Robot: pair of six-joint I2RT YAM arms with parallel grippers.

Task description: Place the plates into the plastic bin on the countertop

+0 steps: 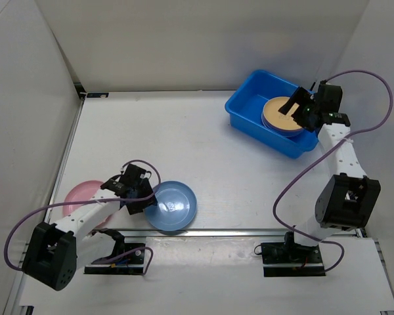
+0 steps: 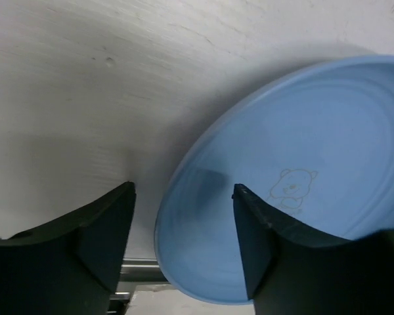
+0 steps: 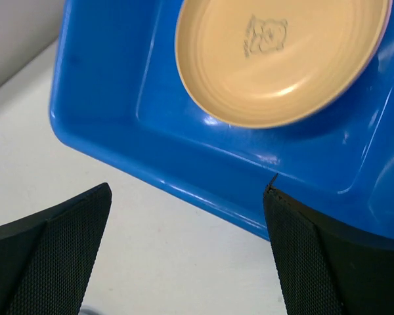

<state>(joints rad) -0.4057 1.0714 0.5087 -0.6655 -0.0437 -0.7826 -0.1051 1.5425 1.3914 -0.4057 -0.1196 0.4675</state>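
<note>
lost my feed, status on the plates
Left gripper open, astride blue plate rim. Right gripper open over bin, orange plate inside. Pink plate outside; nothing blocking.

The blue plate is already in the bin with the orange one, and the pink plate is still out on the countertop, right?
No. The top external view shows the blue plate on the countertop too, not in the bin with the orange plate; the pink plate is out there as said.

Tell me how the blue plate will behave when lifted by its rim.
The blue plate looks like thin plastic, so probably light and stiff. Its smooth, sloped rim, straddled by the open left gripper, may slip. Pinched at one edge, it would likely tilt.
</note>
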